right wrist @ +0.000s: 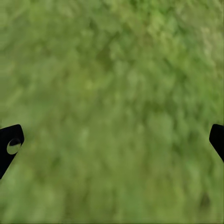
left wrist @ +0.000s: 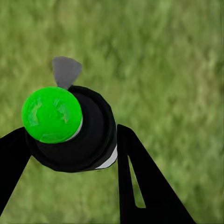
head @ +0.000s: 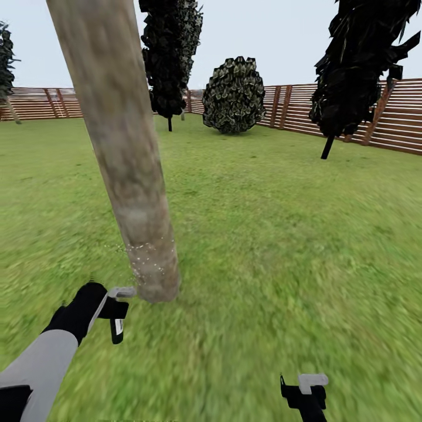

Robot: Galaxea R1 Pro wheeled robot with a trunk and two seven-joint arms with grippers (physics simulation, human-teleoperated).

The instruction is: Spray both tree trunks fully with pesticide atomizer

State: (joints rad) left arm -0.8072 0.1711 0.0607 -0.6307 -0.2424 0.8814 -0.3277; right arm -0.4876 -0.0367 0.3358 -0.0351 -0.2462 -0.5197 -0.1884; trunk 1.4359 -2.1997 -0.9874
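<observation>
Outdoors on a lawn [head: 264,234], a leaning tree trunk [head: 120,146] rises at eleven o'clock, white pesticide [head: 153,258] specks dotting its base. Left gripper [left wrist: 74,144] is clamped on the atomizer [left wrist: 70,128] beside it, mid-spray; next, aim higher. Right gripper [right wrist: 112,140] hangs spread, empty.

blurred green grass [right wrist: 112,107] is seen beneath the right gripper [right wrist: 112,142], whose two black fingertips [right wrist: 10,145] are spread wide apart above it.
</observation>
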